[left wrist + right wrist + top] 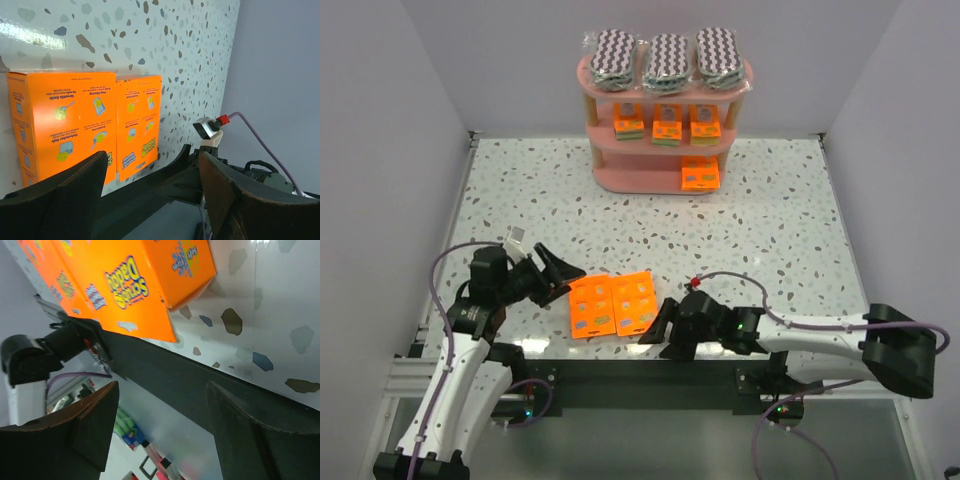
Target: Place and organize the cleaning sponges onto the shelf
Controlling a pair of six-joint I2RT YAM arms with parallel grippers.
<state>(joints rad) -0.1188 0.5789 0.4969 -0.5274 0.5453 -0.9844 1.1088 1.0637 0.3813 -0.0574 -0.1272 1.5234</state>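
While your right gripper sits low by the near edge of the table point(770, 230) and your left one is held higher, two larger orange packets point(591, 310) lie flat between them, side by side and touching. Your left gripper point(565, 282) is just left of the pair, jaws spread wide, nothing between them. Your right gripper point(658, 322) is just right of the pair, also gaping and holding nothing. Whether the right fingertips touch a packet, you cannot tell from these views. At the far middle stands the pink shelf point(620, 182). Three zigzag-patterned packs point(667, 58) lie in a row on its top board, three small orange packets point(667, 125) stand on the middle board, and one orange packet point(700, 173) sits at the right of the bottom board.
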